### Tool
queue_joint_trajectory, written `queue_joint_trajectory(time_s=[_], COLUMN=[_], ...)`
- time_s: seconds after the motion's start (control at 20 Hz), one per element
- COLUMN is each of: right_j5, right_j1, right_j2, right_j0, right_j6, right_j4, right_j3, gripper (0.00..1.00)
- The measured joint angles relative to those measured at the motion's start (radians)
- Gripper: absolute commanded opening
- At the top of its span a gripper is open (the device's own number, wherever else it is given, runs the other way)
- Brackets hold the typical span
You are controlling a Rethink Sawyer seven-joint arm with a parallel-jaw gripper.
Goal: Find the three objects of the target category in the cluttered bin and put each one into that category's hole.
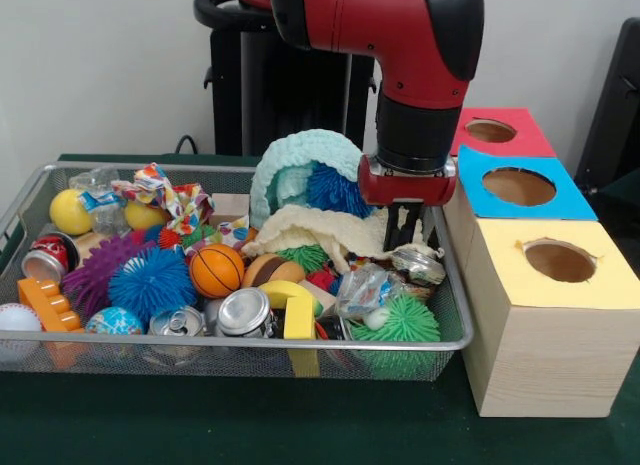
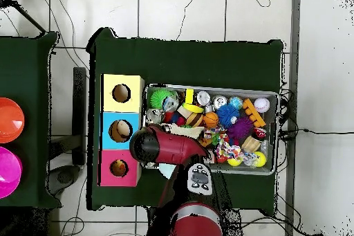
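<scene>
You've got the end effector (image 1: 405,228) dipped into the wire bin (image 1: 300,342) near its edge by the three-hole box (image 1: 545,325), right over the cream cloth (image 1: 310,230) and a crushed silver can (image 1: 418,266). It's clenched. Two more cans (image 1: 243,312) sit along the bin's front edge.

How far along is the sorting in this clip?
Something looks sorted already: the red hole shows something orange-yellow inside. The gripper is down among the clutter at the wire bin's box-side end; whether it holds anything is unclear. Some placements appear left.
</scene>
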Motion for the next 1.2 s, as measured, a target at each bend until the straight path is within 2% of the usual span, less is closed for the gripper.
queue_joint_trajectory(time_s=[0.55, 0.85, 1.2], right_j5=[-0.04, -0.092, -0.125], right_j1=[0.019, 0.029, 0.064], right_j2=[0.0, 0.0, 0.001], right_j0=[-0.03, -0.038, -0.085], right_j6=[0.007, 0.007, 0.007], right_j4=[0.0, 0.0, -0.001], right_j3=[-0.001, -0.001, -0.004], gripper=[0.0, 0.0, 0.0])
